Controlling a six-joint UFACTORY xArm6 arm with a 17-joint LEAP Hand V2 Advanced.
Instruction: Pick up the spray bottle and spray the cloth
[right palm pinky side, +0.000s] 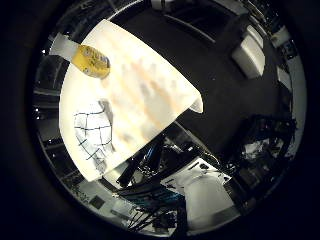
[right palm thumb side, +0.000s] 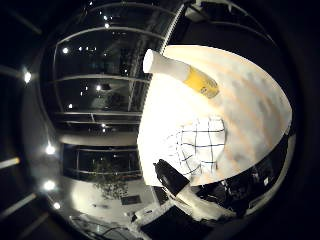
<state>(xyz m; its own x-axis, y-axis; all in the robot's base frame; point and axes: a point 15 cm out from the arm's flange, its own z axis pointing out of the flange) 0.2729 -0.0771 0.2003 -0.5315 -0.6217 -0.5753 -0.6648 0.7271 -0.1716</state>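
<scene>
A yellow spray bottle (right palm thumb side: 188, 77) with a white top is on the light table (right palm thumb side: 255, 95), near one edge. It also shows in the little finger side palm view (right palm pinky side: 90, 61). A white cloth with a dark grid pattern (right palm thumb side: 203, 146) lies crumpled on the same table, a short way from the bottle; the little finger side palm view shows it too (right palm pinky side: 94, 131). My hand is high above the table, and both things look small and far from the palm.
The table's edges and one corner (right palm pinky side: 196, 102) show over a dark floor. White and black equipment (right palm pinky side: 205, 190) stands beside the table. A pale box-like thing (right palm pinky side: 250, 55) stands farther off. Dark windows with ceiling lights (right palm thumb side: 90, 90) surround the room.
</scene>
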